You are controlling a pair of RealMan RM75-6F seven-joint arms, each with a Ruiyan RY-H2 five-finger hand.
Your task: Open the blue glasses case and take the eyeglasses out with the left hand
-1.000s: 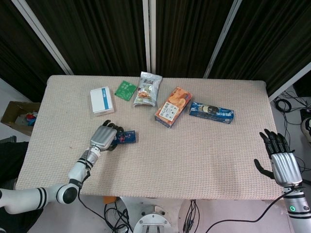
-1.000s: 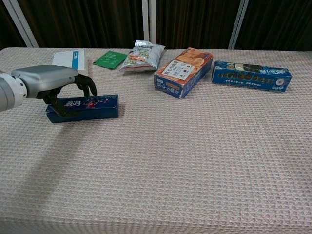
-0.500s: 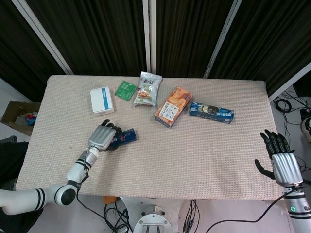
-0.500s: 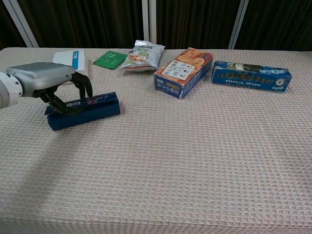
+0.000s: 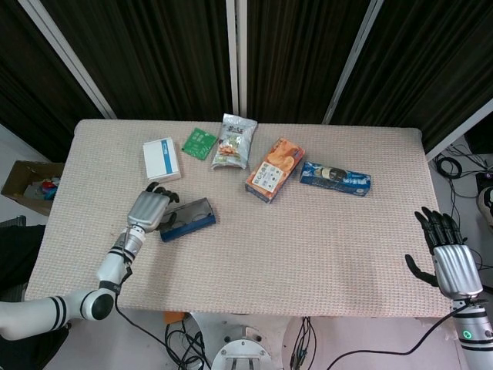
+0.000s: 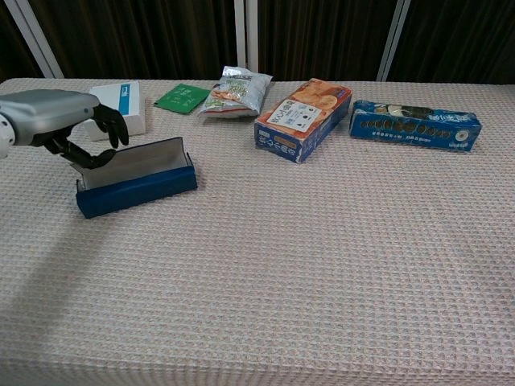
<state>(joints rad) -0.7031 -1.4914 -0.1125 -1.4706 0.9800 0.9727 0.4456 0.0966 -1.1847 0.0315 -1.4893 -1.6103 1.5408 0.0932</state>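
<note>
While the left thumb is at the raised lid, the blue glasses case (image 6: pixel 135 178) sits open near the table's (image 5: pixel 308 239) left side; its contents cannot be made out. Right hand (image 5: pixel 451 260) hangs empty, fingers spread, beyond the table's right edge.

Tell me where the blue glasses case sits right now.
The blue glasses case lies near the table's left side in both views, lid raised, in front of the white box. The left thumb is at its lid's left end.
</note>
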